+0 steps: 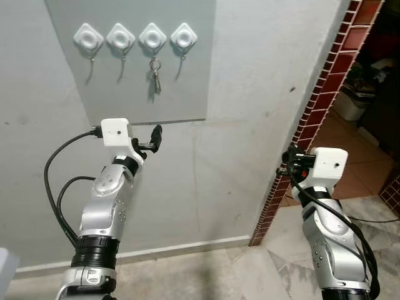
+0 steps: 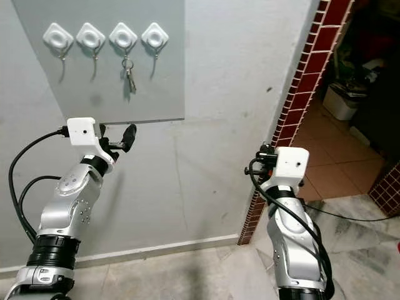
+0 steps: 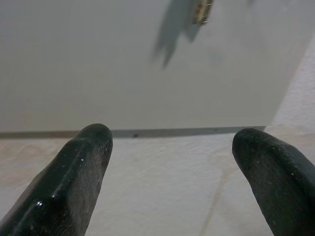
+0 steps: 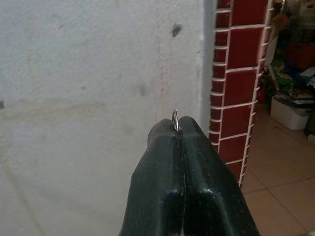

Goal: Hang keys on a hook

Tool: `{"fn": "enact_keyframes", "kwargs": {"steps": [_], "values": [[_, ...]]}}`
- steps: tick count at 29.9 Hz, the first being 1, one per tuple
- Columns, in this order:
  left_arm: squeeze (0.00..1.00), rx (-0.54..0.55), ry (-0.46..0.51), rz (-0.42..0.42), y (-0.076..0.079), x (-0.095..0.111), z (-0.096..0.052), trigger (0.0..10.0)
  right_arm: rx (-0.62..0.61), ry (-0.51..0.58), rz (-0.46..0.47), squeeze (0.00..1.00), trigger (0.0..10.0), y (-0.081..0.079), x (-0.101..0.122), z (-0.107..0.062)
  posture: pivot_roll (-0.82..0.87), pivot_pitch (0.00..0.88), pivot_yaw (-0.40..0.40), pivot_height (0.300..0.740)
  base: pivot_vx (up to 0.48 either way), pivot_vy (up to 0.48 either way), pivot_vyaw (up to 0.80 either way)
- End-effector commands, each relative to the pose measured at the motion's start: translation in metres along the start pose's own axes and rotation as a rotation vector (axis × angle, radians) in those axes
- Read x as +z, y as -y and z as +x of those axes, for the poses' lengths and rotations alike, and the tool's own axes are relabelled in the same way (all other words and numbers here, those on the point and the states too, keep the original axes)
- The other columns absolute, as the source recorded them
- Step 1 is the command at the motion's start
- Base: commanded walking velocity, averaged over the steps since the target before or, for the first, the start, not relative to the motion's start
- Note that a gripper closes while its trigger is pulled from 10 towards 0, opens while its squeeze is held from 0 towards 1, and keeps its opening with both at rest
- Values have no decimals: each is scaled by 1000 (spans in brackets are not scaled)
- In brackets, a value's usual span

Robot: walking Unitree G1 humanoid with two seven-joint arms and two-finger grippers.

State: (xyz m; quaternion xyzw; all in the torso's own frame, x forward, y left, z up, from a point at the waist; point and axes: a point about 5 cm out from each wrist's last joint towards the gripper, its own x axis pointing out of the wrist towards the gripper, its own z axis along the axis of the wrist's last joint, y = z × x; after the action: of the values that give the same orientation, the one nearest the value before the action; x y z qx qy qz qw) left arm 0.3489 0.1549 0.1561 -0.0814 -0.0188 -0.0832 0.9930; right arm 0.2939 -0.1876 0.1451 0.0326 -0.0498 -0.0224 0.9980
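Note:
Four white hooks [image 1: 89, 37] sit in a row on a grey panel [image 1: 181, 94] high on the wall. A bunch of keys [image 1: 155, 78] hangs from the third hook [image 1: 152, 36]. My left gripper [image 1: 155, 137] is raised just below the panel's bottom edge, beneath those keys, and its fingers [image 3: 88, 147] stand wide open with nothing between them. The hanging keys' tip [image 3: 203, 10] shows above it. My right gripper [image 4: 178, 129] is held lower, near the wall's corner, shut on a small metal key ring [image 4: 175, 118] that peeks out between its tips.
A red tiled column [image 1: 325, 81] edges the wall on the right. Beyond it is a doorway with an orange tiled floor and a white bin [image 1: 350, 103]. A marble floor [image 1: 250, 269] and a white skirting board lie below.

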Motion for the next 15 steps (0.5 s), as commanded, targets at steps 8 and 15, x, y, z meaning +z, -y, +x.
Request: {"fn": "enact_keyframes", "kwargs": {"steps": [8,15], "values": [[0,-44,34,19,2,9,4,10000,25,15,14,0,10000,-6,4,7,-127,0,52,740,0,0,0],[0,-82,57,55,6,17,3,10000,113,20,7,0,10000,-15,6,11,-113,0,38,740,0,0,0]]}}
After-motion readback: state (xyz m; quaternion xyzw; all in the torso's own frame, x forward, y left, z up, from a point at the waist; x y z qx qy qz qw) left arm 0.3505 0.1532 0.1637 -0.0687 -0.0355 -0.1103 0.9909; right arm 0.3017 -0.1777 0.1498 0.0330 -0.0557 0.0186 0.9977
